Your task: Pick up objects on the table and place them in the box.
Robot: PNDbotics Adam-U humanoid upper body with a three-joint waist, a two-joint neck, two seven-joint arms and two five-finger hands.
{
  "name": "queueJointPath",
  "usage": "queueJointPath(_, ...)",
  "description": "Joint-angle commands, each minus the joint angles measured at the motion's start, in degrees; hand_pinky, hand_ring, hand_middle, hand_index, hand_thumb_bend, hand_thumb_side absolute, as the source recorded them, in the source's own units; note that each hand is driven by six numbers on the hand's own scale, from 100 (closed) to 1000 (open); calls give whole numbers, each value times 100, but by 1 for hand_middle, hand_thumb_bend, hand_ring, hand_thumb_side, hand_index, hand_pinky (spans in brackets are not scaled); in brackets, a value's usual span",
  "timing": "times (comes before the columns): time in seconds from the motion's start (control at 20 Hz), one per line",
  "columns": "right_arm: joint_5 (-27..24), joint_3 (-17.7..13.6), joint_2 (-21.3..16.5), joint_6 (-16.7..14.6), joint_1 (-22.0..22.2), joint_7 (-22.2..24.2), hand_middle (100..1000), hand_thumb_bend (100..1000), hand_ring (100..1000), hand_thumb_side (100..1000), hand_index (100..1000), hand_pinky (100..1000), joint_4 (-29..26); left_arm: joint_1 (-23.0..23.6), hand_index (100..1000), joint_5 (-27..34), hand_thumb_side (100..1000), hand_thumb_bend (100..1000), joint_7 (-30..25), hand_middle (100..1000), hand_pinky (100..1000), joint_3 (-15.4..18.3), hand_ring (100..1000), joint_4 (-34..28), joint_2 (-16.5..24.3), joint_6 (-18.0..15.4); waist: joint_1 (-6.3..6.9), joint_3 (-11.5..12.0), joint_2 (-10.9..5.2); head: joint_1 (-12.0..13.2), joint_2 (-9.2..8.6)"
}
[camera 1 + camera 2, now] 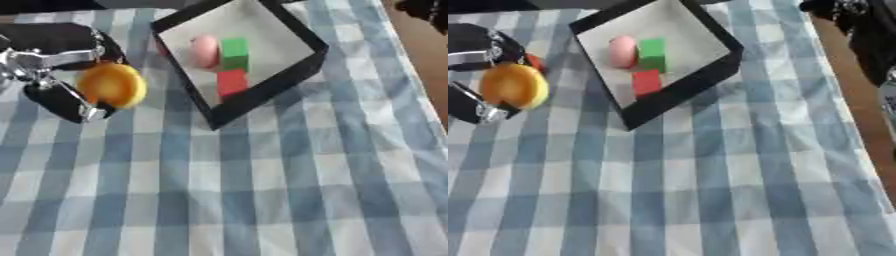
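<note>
Table (262, 200): covered by a blue-and-white checked cloth, which fills most of both views; a strip of brown surface is seen along the right edge.

Box (308, 64): black-walled, shallow, with a pale grey floor; set askew on the cloth in the upper middle of the frame, one corner pointed toward the lower centre.

Contents of the box, three items, grouped near its middle:
- Pink ball (205, 50): rounded, somewhat oval, placed on the left of the group.
- Green block (234, 53): placed just beside the pink ball, on its right, apparently touching it.
- Red block (231, 82): placed directly below the green block, near the lower right wall of the box.

Orange ball (112, 85): round, yellow-orange; seen at the upper left of the frame, left of the box and apart from it. It is held in the left hand, not yet in the box.

Left hand (52, 75): black with silver parts, entered from the upper left edge; its fingers are curled round the orange ball, above and below it.

Right hand (866, 30): only a dark shape is seen at the upper right corner, over the brown strip; whether its fingers are spread or curled cannot be told.
</note>
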Motion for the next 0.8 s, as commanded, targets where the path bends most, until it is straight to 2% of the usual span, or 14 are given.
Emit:
queueJointPath(0.05,-9,-71,-196,-19,-82,-1,749,100,773,716,741,923,-67,-228,740,51,100,201,-56,642,724,191,713,-161,182,55,9,10,-177,-30,-38)
queueJointPath(0.25,-25,-93,-209,-31,-85,-21,749,100,772,708,741,922,-70,-728,725,8,100,207,50,625,715,250,698,-26,-145,203,10,14,-201,-83,-37)
queueJointPath(0.45,-70,-104,-207,-48,-116,-32,749,100,773,697,741,922,-86,-1532,719,-317,100,224,132,622,716,150,695,699,-876,129,-5,9,-236,-85,-38)
queueJointPath(0.65,-127,-85,-171,-71,-219,-25,750,100,774,681,742,921,-128,-2231,716,-868,100,245,493,619,714,201,691,2068,-1883,-372,-30,-60,-251,-2,-74)
queueJointPath(0.8,-146,-77,-127,-85,-303,-43,750,100,774,670,742,920,-155,-2532,716,-1349,106,262,840,619,713,340,691,3148,-2530,-880,-42,-133,-240,68,-95)
